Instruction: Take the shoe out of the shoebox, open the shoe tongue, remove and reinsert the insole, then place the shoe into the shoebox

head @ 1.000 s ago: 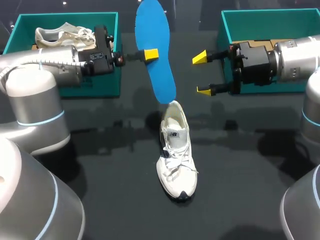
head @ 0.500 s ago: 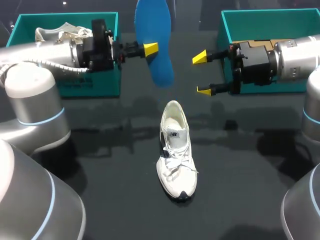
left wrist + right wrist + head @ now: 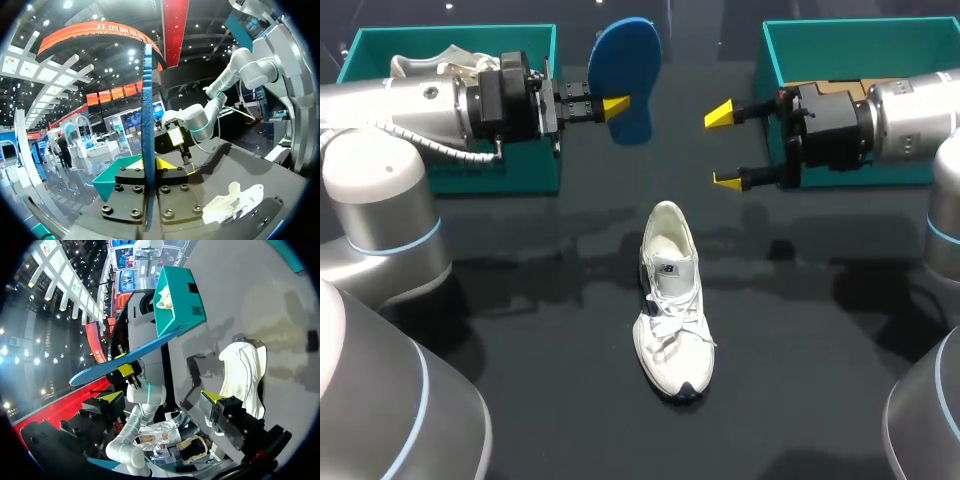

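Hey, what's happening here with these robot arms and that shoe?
The robot is partway through a shoe job. Its left hand is shut on a blue insole, holding it in the air. The white shoe stands on the black table between the arms. The right hand is open and empty, level with the insole. At the back, the teal left shoebox holds a second shoe; the right shoebox sits behind the right arm.
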`<action>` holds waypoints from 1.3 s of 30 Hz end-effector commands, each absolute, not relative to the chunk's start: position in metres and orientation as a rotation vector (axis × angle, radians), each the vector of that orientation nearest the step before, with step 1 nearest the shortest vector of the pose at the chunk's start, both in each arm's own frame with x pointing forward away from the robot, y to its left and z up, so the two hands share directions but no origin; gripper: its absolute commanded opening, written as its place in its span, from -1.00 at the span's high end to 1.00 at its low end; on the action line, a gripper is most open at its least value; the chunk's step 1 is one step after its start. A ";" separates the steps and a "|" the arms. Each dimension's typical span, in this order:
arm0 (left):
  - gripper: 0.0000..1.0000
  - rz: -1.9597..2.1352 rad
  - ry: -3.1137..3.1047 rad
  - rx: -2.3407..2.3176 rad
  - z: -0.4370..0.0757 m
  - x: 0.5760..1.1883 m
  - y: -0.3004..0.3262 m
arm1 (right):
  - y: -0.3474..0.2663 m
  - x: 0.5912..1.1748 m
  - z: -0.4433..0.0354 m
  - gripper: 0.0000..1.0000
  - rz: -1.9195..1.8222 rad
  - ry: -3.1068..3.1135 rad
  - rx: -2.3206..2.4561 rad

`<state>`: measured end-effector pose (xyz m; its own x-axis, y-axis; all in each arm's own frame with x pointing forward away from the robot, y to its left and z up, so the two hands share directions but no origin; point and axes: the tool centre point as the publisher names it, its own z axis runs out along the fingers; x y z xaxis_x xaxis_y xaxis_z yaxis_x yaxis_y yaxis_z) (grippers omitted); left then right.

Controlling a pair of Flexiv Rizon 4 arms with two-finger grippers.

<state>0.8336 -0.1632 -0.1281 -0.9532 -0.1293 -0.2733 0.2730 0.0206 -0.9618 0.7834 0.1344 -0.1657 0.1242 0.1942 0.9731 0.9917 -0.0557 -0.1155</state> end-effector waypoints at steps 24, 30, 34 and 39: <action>1.00 -1.634 1.757 0.808 -0.145 0.821 -0.156 | 0.136 0.784 -0.166 -1.00 -1.049 -1.240 -1.444; 1.00 -1.489 1.663 0.919 -0.152 0.824 -0.161 | 0.136 0.784 -0.166 -1.00 -1.049 -1.240 -1.444; 1.00 -1.408 1.603 0.959 -0.155 0.827 -0.165 | 0.136 0.784 -0.166 -1.00 -1.049 -1.240 -1.444; 1.00 -1.309 1.509 0.995 -0.160 0.832 -0.173 | 0.139 0.784 -0.163 -1.00 -1.049 -1.260 -1.433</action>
<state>0.8334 -0.1640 -0.1542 -0.3326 0.0480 -0.9418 0.9385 0.1145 -0.3256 0.7825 0.1358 -0.1650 0.1110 0.1967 0.9742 0.9935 -0.0470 -0.1037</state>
